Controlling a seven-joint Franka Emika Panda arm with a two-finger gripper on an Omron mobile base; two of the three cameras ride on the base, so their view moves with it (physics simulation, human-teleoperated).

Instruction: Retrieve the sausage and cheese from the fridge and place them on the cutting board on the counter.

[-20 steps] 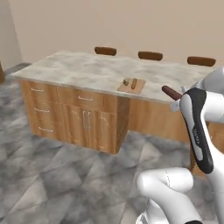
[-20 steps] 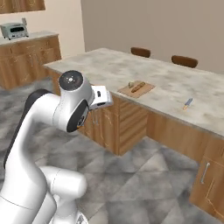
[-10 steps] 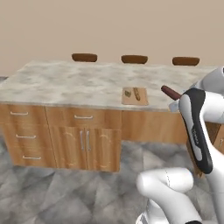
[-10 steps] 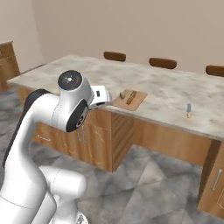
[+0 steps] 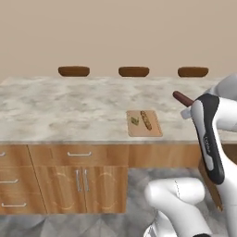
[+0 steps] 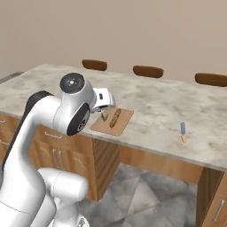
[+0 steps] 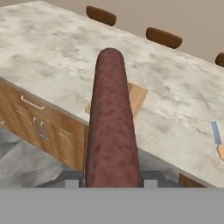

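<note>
In the hand view, centre of the frame, your pincer (image 7: 112, 183) is clamped on the sausage (image 7: 112, 127), a dark red-brown rod running from the bottom edge up toward the top. Its long axis points straight at the cutting board (image 7: 136, 99), which peeks out from behind the rod, just right of centre, near the front edge of the tabletop (image 7: 52, 61).

Left base view, left to right: the board sits at centre frame, the sausage tip pokes up at right of centre beside the white arm. So the board lies ahead of the pincer and toward the left of the frame, well apart, not yet under it.

On the board: the cheese (image 5: 134, 121), a small olive chunk at left, and just beside it on the right an orange-tan rod (image 5: 146, 120) lying along the board's length.

My read: you need free board beyond those two.

At right of the hand view, a blue-bladed tool (image 7: 216, 133) lies apart on the tabletop.
</note>
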